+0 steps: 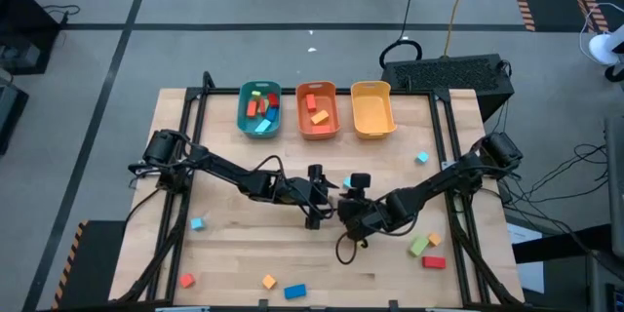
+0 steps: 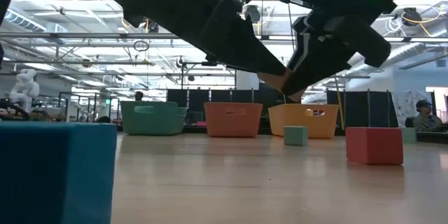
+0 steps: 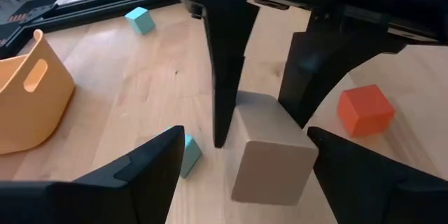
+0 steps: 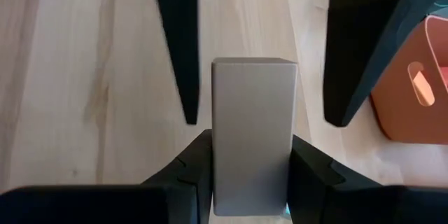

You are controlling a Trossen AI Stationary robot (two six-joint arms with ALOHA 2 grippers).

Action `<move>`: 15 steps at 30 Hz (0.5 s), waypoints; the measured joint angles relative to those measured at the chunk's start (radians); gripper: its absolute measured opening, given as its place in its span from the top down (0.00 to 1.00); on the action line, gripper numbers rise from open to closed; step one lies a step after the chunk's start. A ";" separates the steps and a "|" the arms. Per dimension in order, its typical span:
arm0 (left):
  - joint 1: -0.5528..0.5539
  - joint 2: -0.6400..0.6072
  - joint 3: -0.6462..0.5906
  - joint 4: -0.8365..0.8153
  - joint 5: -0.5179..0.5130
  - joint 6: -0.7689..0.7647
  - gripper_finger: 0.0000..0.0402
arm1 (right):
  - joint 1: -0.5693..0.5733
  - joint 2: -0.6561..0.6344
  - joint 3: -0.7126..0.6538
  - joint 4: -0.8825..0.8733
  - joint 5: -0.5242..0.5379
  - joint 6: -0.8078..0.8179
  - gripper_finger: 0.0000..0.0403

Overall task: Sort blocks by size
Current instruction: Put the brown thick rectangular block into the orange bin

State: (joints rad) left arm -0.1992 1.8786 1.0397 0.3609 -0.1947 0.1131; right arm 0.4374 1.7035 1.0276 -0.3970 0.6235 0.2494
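A tan wooden block (image 4: 252, 112) hangs over the middle of the table with my right gripper (image 4: 252, 143) shut on it. My left gripper (image 3: 245, 140) is open. Its two fingers stand on either side of the block's free end without touching it. In the high view the two grippers meet at the table's middle, left (image 1: 320, 200) and right (image 1: 347, 207), and hide the block. The low view shows the block (image 2: 274, 80) above the tabletop. Other blocks lie loose on the table, and some are in the bins. My right gripper pinches the tan block's two opposite long sides (image 4: 222, 175) between its two fingers, at the end nearest its wrist. The fingers slant down from the table's right and lie along the block, which sticks out past their tips. The block is lifted clear of the table.
Teal (image 1: 259, 127), orange (image 1: 317, 129) and yellow (image 1: 372, 127) bins stand in a row at the far edge. Loose blocks lie near the right edge (image 1: 434, 262), the near edge (image 1: 294, 292) and the left (image 1: 197, 223). Close under the grippers sit a red cube (image 3: 364, 110) and a light blue block (image 3: 187, 155).
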 joint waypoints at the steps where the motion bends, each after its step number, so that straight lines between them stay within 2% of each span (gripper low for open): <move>1: 0.002 0.000 0.000 -0.002 0.000 0.000 0.26 | -0.001 0.000 0.000 0.005 0.000 0.000 0.72; 5: 0.007 0.000 0.000 -0.004 0.004 -0.001 0.34 | -0.001 0.000 0.000 0.026 0.003 -0.004 0.72; 13: 0.007 0.000 0.000 -0.008 0.018 0.026 0.64 | -0.002 0.000 0.000 0.028 0.000 0.012 0.71; 15: 0.007 0.000 0.000 -0.008 0.018 0.029 0.64 | -0.002 0.000 0.000 0.028 -0.003 0.013 0.70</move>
State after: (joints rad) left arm -0.1921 1.8786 1.0401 0.3529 -0.1770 0.1420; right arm 0.4356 1.7035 1.0275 -0.3688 0.6206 0.2628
